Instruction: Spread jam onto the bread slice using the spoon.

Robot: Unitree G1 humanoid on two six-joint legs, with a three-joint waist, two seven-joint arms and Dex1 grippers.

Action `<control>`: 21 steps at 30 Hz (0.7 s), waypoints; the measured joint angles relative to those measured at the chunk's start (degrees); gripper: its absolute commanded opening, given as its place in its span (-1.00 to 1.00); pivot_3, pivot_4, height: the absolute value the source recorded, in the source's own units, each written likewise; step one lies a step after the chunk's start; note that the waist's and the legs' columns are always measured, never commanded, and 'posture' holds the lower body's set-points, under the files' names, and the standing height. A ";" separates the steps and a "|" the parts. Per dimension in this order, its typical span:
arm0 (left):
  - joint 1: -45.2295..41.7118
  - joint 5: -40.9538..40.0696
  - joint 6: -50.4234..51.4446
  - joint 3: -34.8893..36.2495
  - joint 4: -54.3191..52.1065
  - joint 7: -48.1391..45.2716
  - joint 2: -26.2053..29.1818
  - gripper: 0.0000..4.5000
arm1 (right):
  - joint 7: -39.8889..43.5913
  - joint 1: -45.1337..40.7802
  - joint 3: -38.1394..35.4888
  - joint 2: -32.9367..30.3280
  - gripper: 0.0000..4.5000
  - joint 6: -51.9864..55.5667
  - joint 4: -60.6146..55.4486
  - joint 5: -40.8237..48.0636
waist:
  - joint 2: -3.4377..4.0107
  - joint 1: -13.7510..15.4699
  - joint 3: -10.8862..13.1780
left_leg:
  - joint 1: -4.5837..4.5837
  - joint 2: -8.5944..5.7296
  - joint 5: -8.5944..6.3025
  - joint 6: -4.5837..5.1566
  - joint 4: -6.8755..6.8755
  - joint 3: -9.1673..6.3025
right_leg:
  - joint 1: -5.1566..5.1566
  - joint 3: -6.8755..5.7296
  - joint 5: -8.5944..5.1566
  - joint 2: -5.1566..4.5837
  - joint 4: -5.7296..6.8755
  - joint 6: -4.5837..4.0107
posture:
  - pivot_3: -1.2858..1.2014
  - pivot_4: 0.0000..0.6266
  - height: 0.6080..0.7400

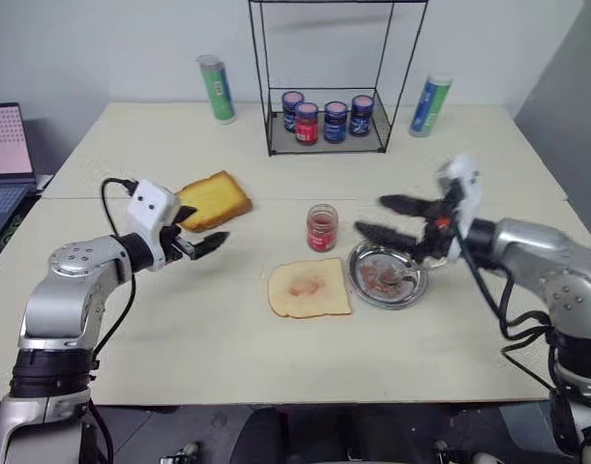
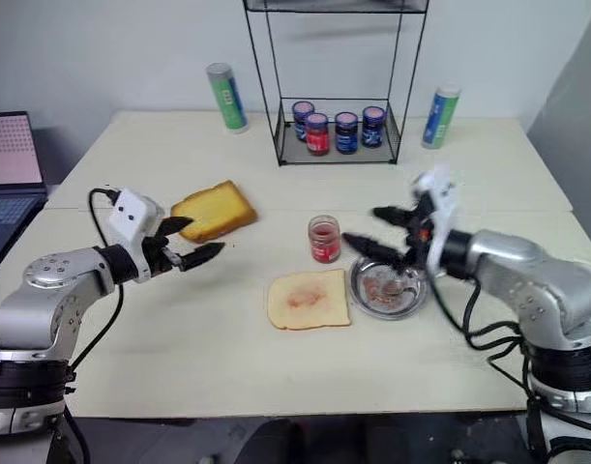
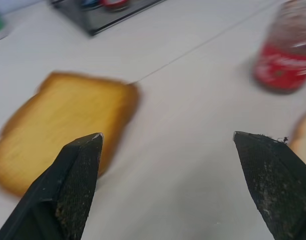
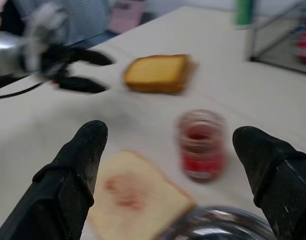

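Near the table's (image 1: 179, 329) middle lies the bread slice (image 1: 310, 288), flat, with a faint pink smear of jam (image 1: 304, 286) at its centre. Just behind the slice stands an uncapped glass jar (image 1: 321, 228) with a red label, holding more red spread. Touching or nearly touching the slice's right edge sits a round steel dish (image 1: 386, 276), streaked with red inside; a glint in it may be the spoon, but cannot tell for sure. Left of the jar, well apart from the slice, rests a thick golden toast chunk (image 1: 216, 199). Hovering above the table left of the slice, close beside the toast chunk, is the left gripper (image 1: 206, 230), fingers spread wide and empty, pointing toward the jar. Raised above the dish, right of the slice, is the right gripper (image 1: 390, 218), fingers likewise spread wide, holding nothing, aimed toward the jar. Far behind the slice stands a black wire rack (image 1: 326, 135) with four capped jars (image 1: 326, 117) on its lower shelf, flanked by a green tube (image 1: 217, 88) on the left and a blue-green tube (image 1: 429, 104) on the right.
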 measured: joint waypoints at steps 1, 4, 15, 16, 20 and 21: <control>-0.46 0.32 -0.74 0.19 1.28 0.53 -0.44 0.93 | 0.11 -0.06 1.44 0.80 0.96 0.10 -0.57 0.05 | -0.03 0.39 0.02 | -0.07 -0.06 0.00 0.00 0.07 0.01 | 0.00 0.01 0.01 -0.07 -0.02 0.01 | 0.03 -0.52 1.00; -0.72 0.48 -1.79 0.02 1.97 0.42 -1.41 0.93 | 0.32 -0.15 3.69 1.84 0.96 0.30 -1.04 0.00 | -0.09 0.99 0.00 | -0.43 -0.13 -0.02 0.02 0.54 -0.02 | -0.07 -0.01 0.08 -0.17 -0.06 0.12 | 0.03 -0.52 1.00; -3.88 7.19 -9.05 -1.33 14.52 7.70 -4.65 0.93 | 1.16 0.82 4.42 1.54 0.96 0.60 -3.89 -0.50 | -0.15 0.58 -0.02 | -0.39 -0.03 -0.05 0.07 0.67 -0.09 | -0.06 -0.07 0.19 -0.06 0.07 0.16 | 0.03 -0.52 1.00; -3.99 7.10 -9.33 -1.35 14.49 7.35 -4.67 0.93 | 1.06 1.47 4.40 1.48 0.96 0.71 -4.18 -0.50 | -0.16 0.57 -0.02 | -0.39 -0.03 -0.05 0.07 0.67 -0.07 | -0.06 -0.06 0.19 -0.06 0.06 0.16 | 0.03 -0.52 1.00; -2.78 4.69 -7.79 -1.38 10.59 3.33 -4.64 0.93 | 0.74 3.21 3.79 0.25 0.96 1.09 -5.38 -0.44 | -0.16 0.57 -0.02 | -0.41 -0.03 -0.05 0.07 0.67 -0.06 | -0.06 -0.03 0.19 -0.08 0.02 0.16 | 0.03 -0.52 1.00; -1.68 3.45 -6.50 -1.67 8.18 1.31 -4.36 0.93 | 0.75 3.84 3.37 -0.32 0.96 1.17 -5.72 -0.38 | -0.16 0.56 -0.02 | -0.41 -0.03 -0.05 0.07 0.67 -0.05 | -0.06 -0.02 0.19 -0.09 0.02 0.16 | 0.03 -0.52 1.00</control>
